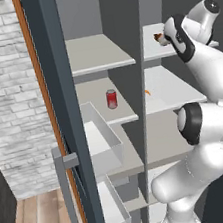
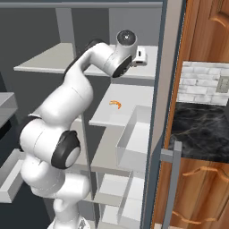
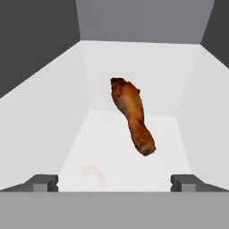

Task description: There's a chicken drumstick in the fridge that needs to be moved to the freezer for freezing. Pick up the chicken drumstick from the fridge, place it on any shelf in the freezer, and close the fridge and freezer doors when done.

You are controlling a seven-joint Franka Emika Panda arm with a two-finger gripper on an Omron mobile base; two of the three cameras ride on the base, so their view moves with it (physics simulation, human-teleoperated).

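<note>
The chicken drumstick (image 3: 132,115) looks brown and bumpy, a bit shiny like roasted skin. The fridge shelves (image 1: 100,54) are smooth, flat and dull, pale grey like plastic. The can (image 1: 111,99) is red and smooth with a silvery metal top. The brick wall (image 1: 6,88) on the left looks rough and whitish. The floor (image 1: 41,220) is wood planks. The desk top (image 2: 201,129) on the right is dark, shiny marble-like stone, with brown wood doors (image 2: 203,31) above.

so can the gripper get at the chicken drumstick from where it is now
Probably yes. In the hand view the chicken drumstick lies on the white shelf straight ahead of the open gripper, with nothing between them. The side walls leave a clear lane, and the left base view shows the hand already reaching in at that upper shelf.
</note>
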